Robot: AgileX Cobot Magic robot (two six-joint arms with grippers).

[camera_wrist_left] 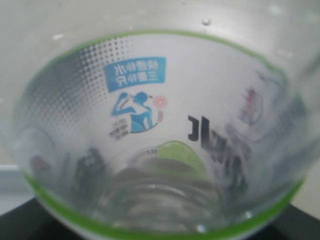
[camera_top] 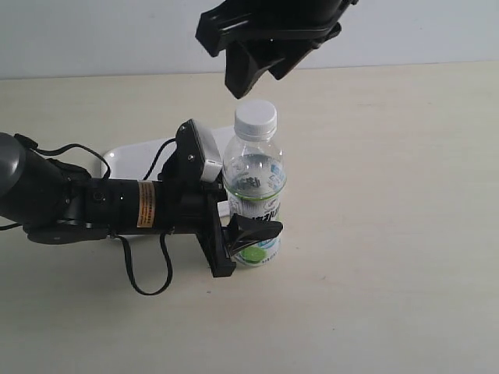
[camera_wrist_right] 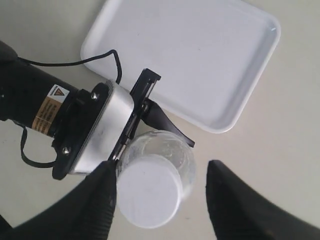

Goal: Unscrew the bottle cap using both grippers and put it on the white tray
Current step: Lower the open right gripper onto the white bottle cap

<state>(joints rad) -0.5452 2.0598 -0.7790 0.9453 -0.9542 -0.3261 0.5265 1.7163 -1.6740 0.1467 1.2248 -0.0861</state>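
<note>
The bottle (camera_top: 253, 183) stands upright on the table with the white bottle cap (camera_top: 256, 118) screwed on its neck. My left gripper (camera_top: 249, 234) is shut on the bottle's lower body, over the label. In the left wrist view the label (camera_wrist_left: 145, 115) fills the picture, and black fingers (camera_wrist_left: 20, 222) show only at the corners. My right gripper (camera_top: 261, 74) hangs open just above the cap without touching it. From the right wrist, the cap (camera_wrist_right: 148, 190) lies between the spread fingers (camera_wrist_right: 95, 205), closer to one of them. The white tray (camera_top: 129, 156) lies behind my left arm.
The left arm's black body with the orange label (camera_top: 146, 204) and grey block (camera_top: 204, 152) lies across the table in front of the tray (camera_wrist_right: 185, 55). A black cable (camera_top: 144, 280) loops under the arm. Bare beige table (camera_top: 390, 195) extends to the right.
</note>
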